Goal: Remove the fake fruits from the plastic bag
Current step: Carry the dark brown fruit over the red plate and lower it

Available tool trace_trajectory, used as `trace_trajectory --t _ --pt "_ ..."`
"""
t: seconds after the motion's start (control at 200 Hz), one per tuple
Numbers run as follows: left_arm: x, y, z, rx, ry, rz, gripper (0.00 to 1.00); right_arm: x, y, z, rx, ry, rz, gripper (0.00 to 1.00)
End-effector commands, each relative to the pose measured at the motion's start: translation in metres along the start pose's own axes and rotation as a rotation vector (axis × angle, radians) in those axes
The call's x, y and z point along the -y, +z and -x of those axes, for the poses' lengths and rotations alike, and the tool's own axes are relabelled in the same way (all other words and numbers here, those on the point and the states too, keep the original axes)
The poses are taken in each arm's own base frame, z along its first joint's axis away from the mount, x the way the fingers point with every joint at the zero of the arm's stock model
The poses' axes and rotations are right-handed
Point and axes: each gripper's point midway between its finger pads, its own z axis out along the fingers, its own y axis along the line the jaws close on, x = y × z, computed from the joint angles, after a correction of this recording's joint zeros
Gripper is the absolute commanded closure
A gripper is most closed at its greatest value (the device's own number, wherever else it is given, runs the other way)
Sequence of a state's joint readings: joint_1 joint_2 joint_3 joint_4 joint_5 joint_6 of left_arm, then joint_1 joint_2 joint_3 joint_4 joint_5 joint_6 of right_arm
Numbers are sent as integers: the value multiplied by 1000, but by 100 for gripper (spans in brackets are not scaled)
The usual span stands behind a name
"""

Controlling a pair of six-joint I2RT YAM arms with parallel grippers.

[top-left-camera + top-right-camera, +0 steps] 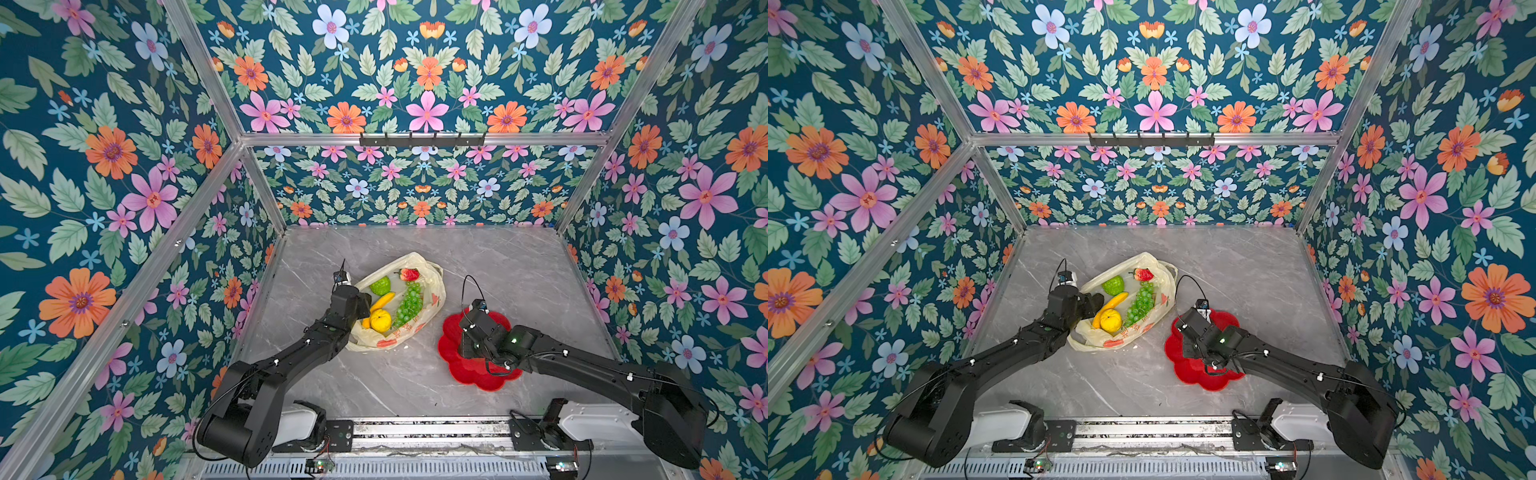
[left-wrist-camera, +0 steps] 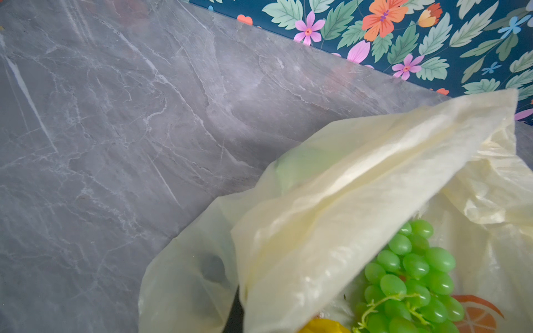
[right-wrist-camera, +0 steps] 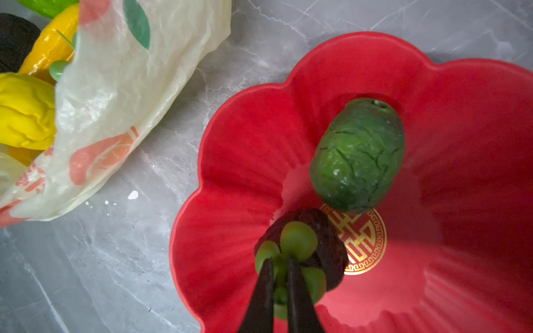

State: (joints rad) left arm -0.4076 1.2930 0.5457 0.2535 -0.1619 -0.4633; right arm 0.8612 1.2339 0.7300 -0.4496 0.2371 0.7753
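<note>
The cream-yellow plastic bag (image 1: 390, 340) lies open mid-table. Inside lie a bumpy lime-green fruit (image 1: 381, 286), a strawberry (image 1: 409, 274), a banana (image 1: 382, 301), a grape bunch (image 1: 409, 305) and a yellow citrus (image 1: 380, 321). My left gripper (image 1: 365, 301) is shut on the bag's left rim, and the film (image 2: 317, 230) drapes over its fingers. Over the red flower-shaped plate (image 3: 236, 161), my right gripper (image 3: 282, 276) is shut on a small green grape bunch (image 3: 298, 240). A dark green avocado (image 3: 357, 155) rests on the plate.
The plate (image 1: 453, 357) sits right of the bag, with the right wrist above it. Grey marble tabletop (image 1: 415, 386) lies bare in front and behind. Floral walls enclose three sides. The arm bases and a rail (image 1: 415, 428) run along the near edge.
</note>
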Motion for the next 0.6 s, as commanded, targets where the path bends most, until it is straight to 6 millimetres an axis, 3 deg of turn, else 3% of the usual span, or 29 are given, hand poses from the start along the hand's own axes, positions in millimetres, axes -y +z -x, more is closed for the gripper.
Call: trace_trajectory --t 0.0,0.35,0.6 --pt "0 0 4 17 7 1 100 -3 1 14 69 16 2 91" --pt "1 -1 4 18 7 -4 100 2 8 12 69 20 -27 91" --pt "0 -1 4 19 7 -2 100 3 11 9 60 23 -32 78"
